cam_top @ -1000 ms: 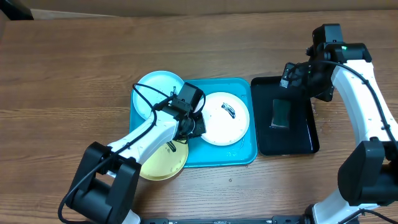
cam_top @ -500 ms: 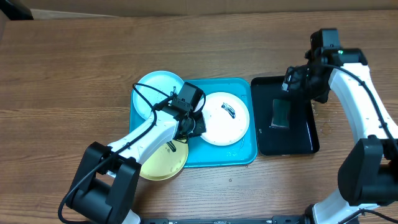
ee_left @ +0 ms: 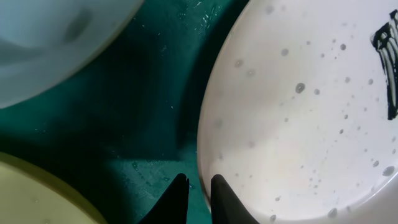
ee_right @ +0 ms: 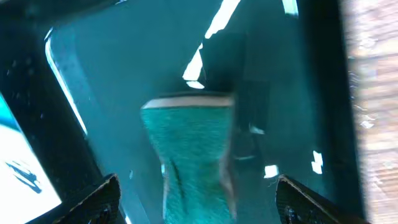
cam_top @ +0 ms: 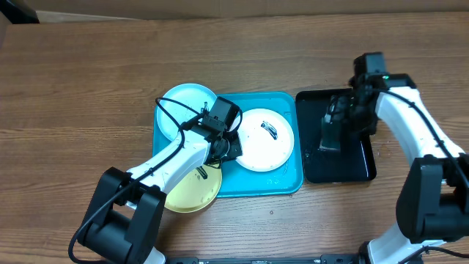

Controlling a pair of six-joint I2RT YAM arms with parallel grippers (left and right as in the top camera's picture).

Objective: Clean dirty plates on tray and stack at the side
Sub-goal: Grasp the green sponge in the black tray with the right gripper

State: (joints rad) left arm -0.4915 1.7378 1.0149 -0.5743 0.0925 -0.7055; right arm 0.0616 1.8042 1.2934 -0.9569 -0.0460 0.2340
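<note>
The turquoise tray (cam_top: 253, 183) carries a white plate (cam_top: 265, 139) with a dark smear (ee_left: 388, 56). A light blue plate (cam_top: 187, 110) overlaps the tray's far left corner. A yellow-green plate (cam_top: 192, 189) overlaps its near left corner. My left gripper (cam_top: 231, 147) is slightly open around the white plate's left rim (ee_left: 208, 143), with one finger (ee_left: 177, 193) over the tray floor and the other over the plate. My right gripper (ee_right: 199, 202) is open and hangs over a green sponge (ee_right: 189, 155) in the black tray, its fingertips (ee_right: 93, 199) wide on either side.
The narrow black tray (cam_top: 359, 165) stands just right of the turquoise tray, wet and reflective. Bare wooden table (cam_top: 88, 81) lies to the left, behind and in front. The left arm (cam_top: 172, 161) lies across the yellow-green plate.
My right gripper has moved left and down over the sponge, and its jaws have narrowed a little. The left gripper and the plates have not moved.
</note>
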